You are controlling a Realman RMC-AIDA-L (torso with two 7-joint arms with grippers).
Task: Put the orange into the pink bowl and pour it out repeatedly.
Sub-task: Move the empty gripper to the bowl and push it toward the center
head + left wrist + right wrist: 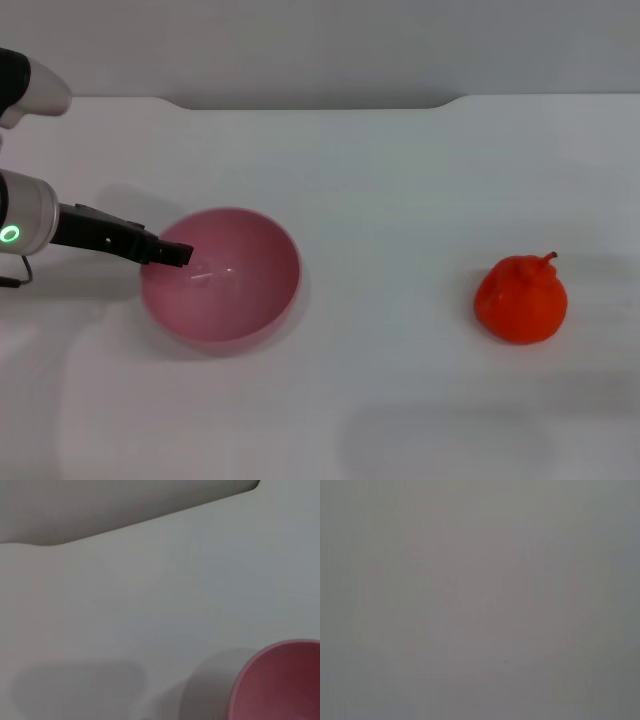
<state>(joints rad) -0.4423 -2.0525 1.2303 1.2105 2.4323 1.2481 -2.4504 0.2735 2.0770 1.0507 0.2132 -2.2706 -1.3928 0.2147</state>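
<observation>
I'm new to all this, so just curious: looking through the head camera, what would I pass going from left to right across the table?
The black left gripper reaching over the rim, round glossy pink bowl, then lumpy orange-red toy orange.

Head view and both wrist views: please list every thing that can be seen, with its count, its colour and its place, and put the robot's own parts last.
pink bowl: one, glossy pink, upright and empty on the table's left part; its rim also shows in the left wrist view.
orange: one, orange-red with a short stem, on the table's right part, far from the bowl.
table: one, white, under both things.
left gripper: one, black on a silver arm, reaching from the left, its tip at the bowl's left rim.
right gripper: not in view; its wrist view shows only plain grey.
</observation>
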